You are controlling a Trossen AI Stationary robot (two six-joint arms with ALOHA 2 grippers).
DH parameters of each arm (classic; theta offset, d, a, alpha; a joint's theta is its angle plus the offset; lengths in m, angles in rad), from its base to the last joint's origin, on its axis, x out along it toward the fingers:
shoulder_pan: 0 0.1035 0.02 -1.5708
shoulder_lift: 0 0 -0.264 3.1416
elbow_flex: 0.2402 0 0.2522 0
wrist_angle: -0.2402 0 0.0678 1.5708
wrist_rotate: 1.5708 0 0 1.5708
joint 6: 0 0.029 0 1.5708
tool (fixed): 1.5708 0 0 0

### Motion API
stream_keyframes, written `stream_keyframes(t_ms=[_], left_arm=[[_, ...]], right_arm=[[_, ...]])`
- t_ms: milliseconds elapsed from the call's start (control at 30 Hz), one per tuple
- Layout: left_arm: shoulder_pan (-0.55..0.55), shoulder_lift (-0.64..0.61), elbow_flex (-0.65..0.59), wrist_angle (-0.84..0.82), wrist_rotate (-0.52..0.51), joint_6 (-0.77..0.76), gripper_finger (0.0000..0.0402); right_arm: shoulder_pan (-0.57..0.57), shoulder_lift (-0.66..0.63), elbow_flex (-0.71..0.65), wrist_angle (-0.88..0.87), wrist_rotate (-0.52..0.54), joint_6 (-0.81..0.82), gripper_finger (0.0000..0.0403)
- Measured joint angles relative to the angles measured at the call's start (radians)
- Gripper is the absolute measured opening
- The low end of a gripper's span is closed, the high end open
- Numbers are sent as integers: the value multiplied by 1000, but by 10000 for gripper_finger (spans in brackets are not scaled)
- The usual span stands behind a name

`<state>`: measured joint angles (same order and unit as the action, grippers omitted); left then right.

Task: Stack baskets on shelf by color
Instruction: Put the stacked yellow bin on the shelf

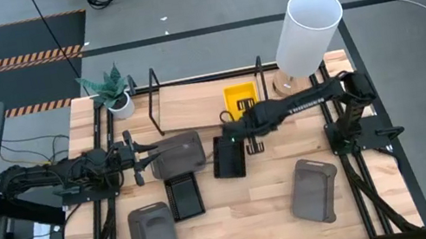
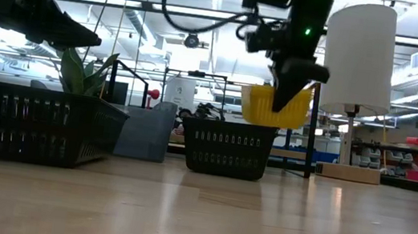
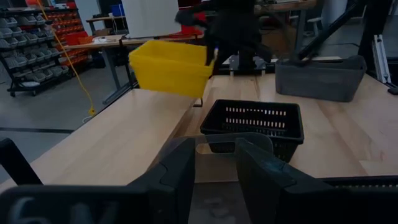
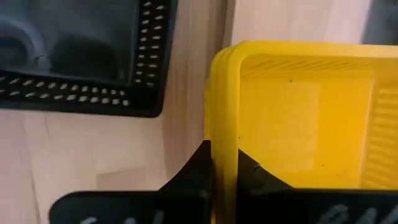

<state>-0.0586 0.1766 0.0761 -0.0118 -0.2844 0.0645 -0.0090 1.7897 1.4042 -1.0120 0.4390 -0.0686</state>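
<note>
My right gripper (image 1: 236, 118) is shut on a yellow basket stack (image 1: 241, 97); its rim shows nested edges in the right wrist view. The stack hangs in the air over the shelf (image 1: 192, 98), a light board with black wire loops at the table's far side. My left gripper (image 1: 150, 159) is open and hovers above the left end of a dark grey basket (image 1: 180, 154) that rests bottom-down on the table. Two black slotted baskets (image 1: 228, 157) (image 1: 184, 198) stand on the table. Two more grey baskets (image 1: 153, 236) (image 1: 314, 190) lie near the near edge. My right gripper pinches the yellow stack's end wall at its rim (image 4: 225, 140), one finger (image 4: 198, 167) outside and one (image 4: 250, 169) inside. It comes from above, pointing down. The stack (image 2: 275, 105) is lifted clear and hangs a little tilted below the fingers.
A tall white lamp (image 1: 313, 27) stands at the shelf's right end. A potted plant (image 1: 113, 91) stands at its left end. The black basket (image 2: 227, 148) sits just in front of and below the lifted stack. Bare wood lies between the near baskets.
</note>
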Motion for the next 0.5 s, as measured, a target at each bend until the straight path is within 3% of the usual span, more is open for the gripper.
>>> stream_keyframes(t_ms=[233,500], left_arm=[[0,0,0,0,0,0,121],[0,0,0,0,0,0,121]], right_arm=[[-119,0,-55,118,-101,-59,16],[-178,-2,-102,125,-108,-39,30]])
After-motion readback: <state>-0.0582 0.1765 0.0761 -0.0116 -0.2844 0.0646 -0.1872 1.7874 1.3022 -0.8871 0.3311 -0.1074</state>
